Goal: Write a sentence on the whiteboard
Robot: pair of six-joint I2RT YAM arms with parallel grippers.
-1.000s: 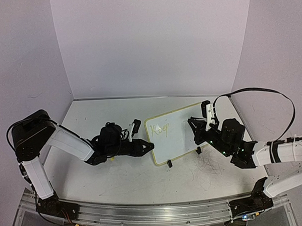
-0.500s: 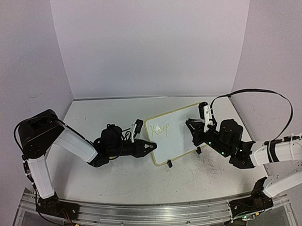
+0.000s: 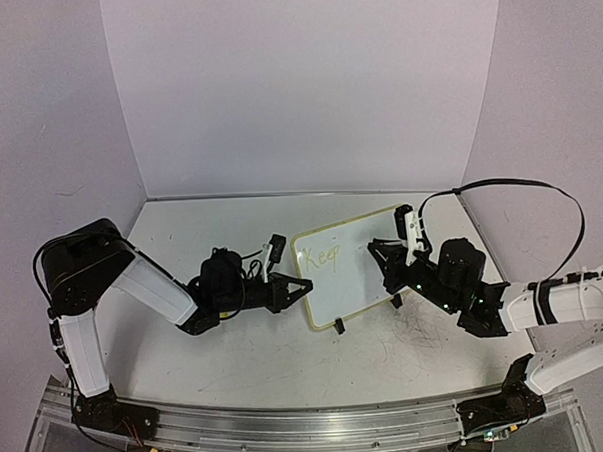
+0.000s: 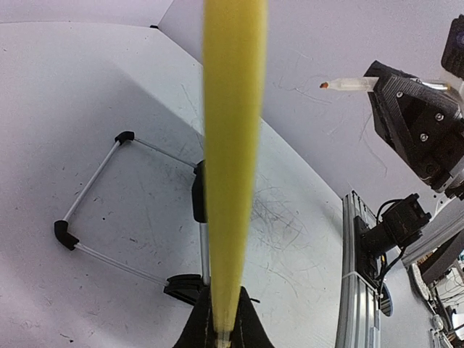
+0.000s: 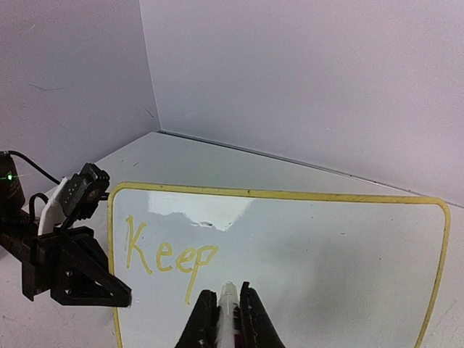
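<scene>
L wrist view: whiteboard (image 4: 230, 145) edge-on, just a blurred yellow strip, face hidden. Wire stand (image 4: 90, 181) w/ black corners behind it. Stands tilted mid-table (image 3: 247, 358) on black clip feet (image 3: 338, 326), btw grippers. L gripper (image 3: 300, 286) pinched tight on left rim. R gripper (image 5: 227, 322) clamped on white marker (image 5: 228, 299); tip contact w/ glossy face unclear. Sentence (image 5: 168, 254), pale yellow, reads only "Keep".

Your white-and-black left arm (image 3: 149, 288) lies low, reaching rightward; its black two-finger left gripper (image 3: 300, 286) clamps the yellow-rimmed whiteboard (image 3: 356, 274) by its edge. Your right arm (image 3: 555, 305) reaches leftward; the right gripper (image 5: 227, 292) pinches a white marker pen (image 4: 355, 85).
</scene>
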